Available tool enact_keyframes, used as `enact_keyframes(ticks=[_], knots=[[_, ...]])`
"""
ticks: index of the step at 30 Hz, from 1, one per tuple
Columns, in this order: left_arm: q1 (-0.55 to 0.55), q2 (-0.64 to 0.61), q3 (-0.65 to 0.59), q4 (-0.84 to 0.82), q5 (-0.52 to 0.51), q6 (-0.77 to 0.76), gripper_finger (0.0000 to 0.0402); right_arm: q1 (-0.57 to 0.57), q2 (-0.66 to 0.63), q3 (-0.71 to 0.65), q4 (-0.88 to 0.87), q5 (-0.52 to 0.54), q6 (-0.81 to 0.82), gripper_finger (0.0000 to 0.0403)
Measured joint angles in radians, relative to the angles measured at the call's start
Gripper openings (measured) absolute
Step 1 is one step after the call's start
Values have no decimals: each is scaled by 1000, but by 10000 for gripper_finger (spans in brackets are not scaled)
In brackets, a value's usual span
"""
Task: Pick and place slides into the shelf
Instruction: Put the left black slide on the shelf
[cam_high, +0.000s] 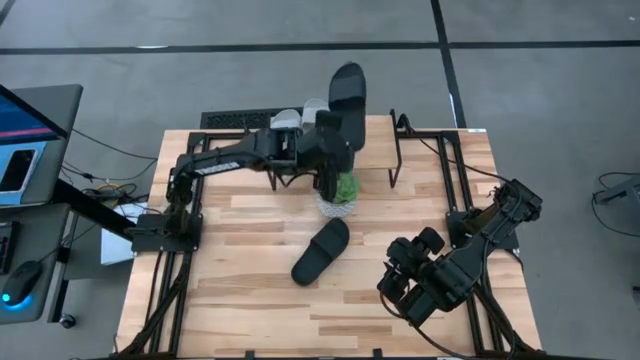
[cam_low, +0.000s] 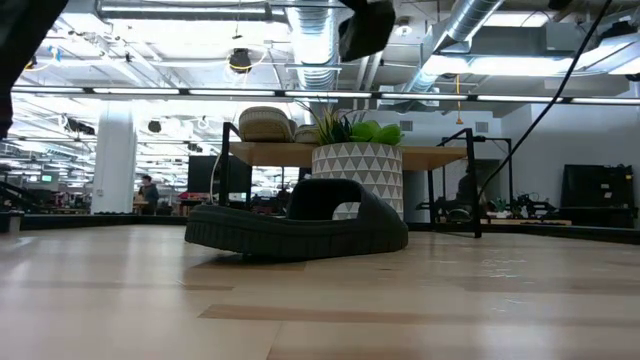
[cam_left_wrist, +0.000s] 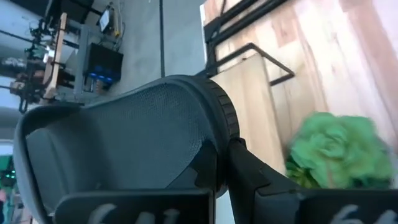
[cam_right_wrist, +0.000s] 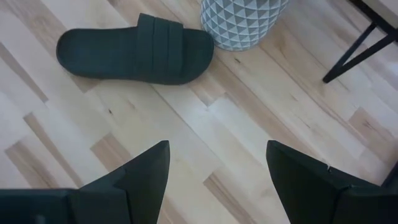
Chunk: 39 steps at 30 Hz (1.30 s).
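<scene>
Table (cam_high: 250, 300): light wood planks, smooth w/ a soft sheen, grain & darker strips visible. Black slide on table (cam_right_wrist: 134, 50): matt rubbery foam, ribbed strap. Lifted black slide (cam_left_wrist: 124, 143): same matt look, fine pebbled texture on footbed. Shelf (cam_low: 440, 155): pale wood top, thin black metal legs. Plant pot (cam_low: 357, 178): white w/ grey triangle pattern, matt. Right gripper (cam_right_wrist: 217, 180) fingers: dark matt plastic

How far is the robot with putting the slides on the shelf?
Two light grey slides already lie on the shelf. The left gripper holds a black slide raised over the shelf's far edge, not yet set down. The other black slide lies on the table near the potted plant. The right gripper waits open nearby.
</scene>
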Motion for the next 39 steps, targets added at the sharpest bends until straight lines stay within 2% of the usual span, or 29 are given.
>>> enact_keyframes(ticks=[12,19,28,39], knots=[[75,138,-2,-2,68,12,0,0,1,0,-5,-2,-2,260],[106,204,-2,20,72,8,0,0,1,0,-4,-46,6,260],[148,229,0,35,75,-8,0,0,1,0,2,-99,21,260],[156,235,-1,-27,71,-6,0,0,1,0,11,-186,84,260]])
